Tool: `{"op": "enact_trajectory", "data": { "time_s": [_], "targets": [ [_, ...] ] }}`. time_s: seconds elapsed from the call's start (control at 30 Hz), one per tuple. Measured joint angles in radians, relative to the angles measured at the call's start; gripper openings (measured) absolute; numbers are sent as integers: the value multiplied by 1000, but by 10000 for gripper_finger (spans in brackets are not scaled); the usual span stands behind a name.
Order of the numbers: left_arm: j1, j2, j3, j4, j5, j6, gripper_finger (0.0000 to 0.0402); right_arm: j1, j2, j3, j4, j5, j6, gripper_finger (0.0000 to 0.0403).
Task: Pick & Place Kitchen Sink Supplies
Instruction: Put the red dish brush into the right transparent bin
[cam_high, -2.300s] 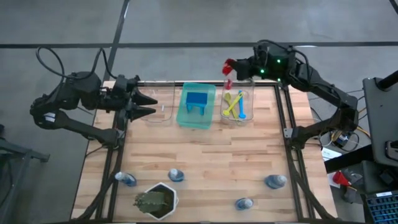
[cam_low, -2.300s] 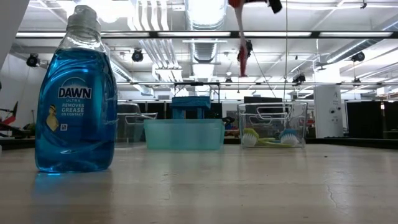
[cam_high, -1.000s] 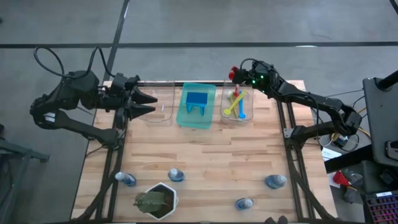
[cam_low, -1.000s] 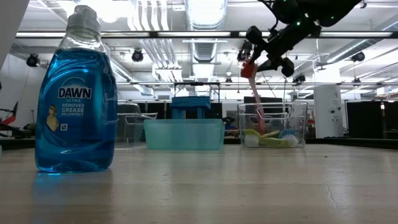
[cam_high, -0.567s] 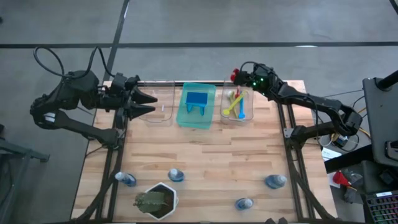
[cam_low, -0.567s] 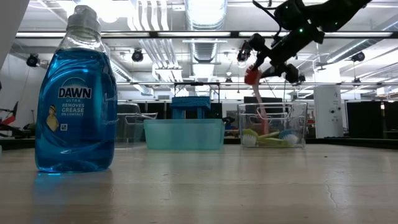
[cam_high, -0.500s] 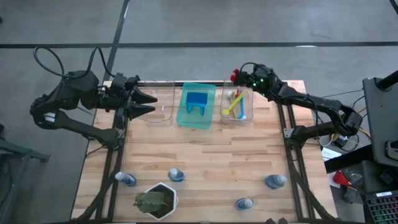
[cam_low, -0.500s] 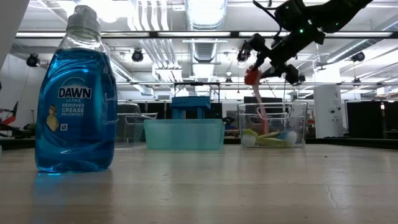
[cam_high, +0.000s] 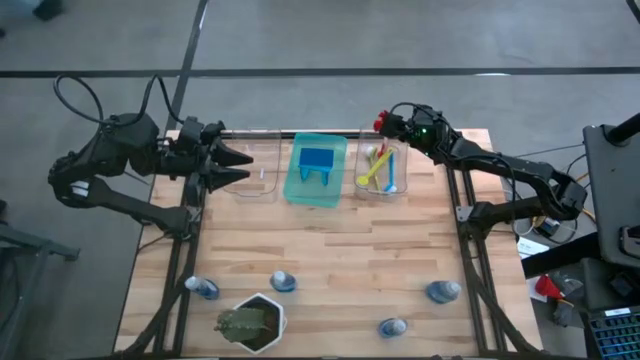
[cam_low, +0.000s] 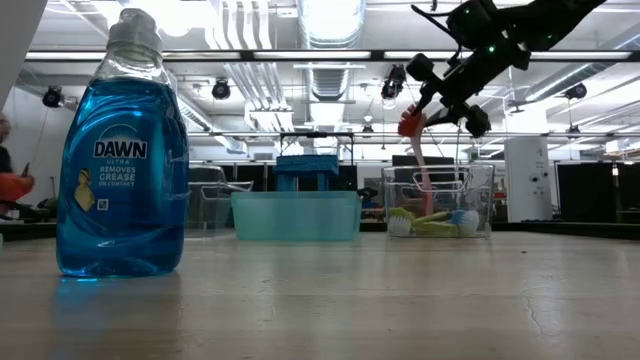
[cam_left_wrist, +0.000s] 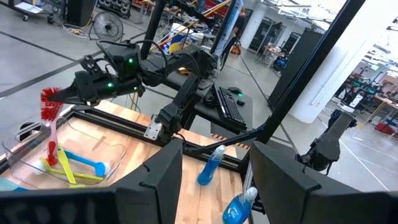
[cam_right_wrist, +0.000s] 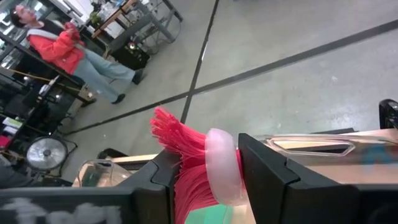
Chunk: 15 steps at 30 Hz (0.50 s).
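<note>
Looking down in the high view: right tool (cam_high: 384, 124) sits at the far rim of the clear bin (cam_high: 381, 189), pinching the red brush (cam_high: 379, 122) by its bristle head; yellow-green brush (cam_high: 374, 170) and blue brush (cam_high: 390, 172) lie crossed inside that bin; green tray (cam_high: 316, 190) just beside it holds a blue stand-like piece with legs; left tool (cam_high: 238, 166) hovers at the bench's far left edge next to a second clear bin (cam_high: 257, 190), fingers spread, nothing between them; four small blue bottles (cam_high: 283, 281) stand along the near side of the bench (cam_high: 330, 250), well apart from each other; a plant in white pot (cam_high: 250, 322) stands near two of them.

Low view: right tool (cam_low: 432, 103) above the bin, red brush (cam_low: 414, 150) hanging head-up, tilted, handle reaching down into the bin (cam_low: 438, 201); big blue bottle (cam_low: 121, 150) upright close to the camera.

Left wrist view: own fingers (cam_left_wrist: 158, 180) spread apart; red brush (cam_left_wrist: 51, 118) stands in the bin with its head at the right tool (cam_left_wrist: 61, 96); two blue bottles (cam_left_wrist: 210, 165) on the bench.

Right wrist view: red bristles and pale collar of the red brush (cam_right_wrist: 199, 165) clamped between the fingers (cam_right_wrist: 264, 168); a person (cam_right_wrist: 68, 53) in a red top stands on the floor beyond.
</note>
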Motion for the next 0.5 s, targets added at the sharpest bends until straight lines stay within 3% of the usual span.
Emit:
{"op": "enact_trajectory", "data": {
  "time_s": [0.23,0.5],
  "targets": [
    [0,0,0,0,0,-1,181,0,1,-2,16,-3,-13,135],
    [0,0,0,1,1,-15,181,-1,-20,-3,20,-1,-28,197]
  ]
}}
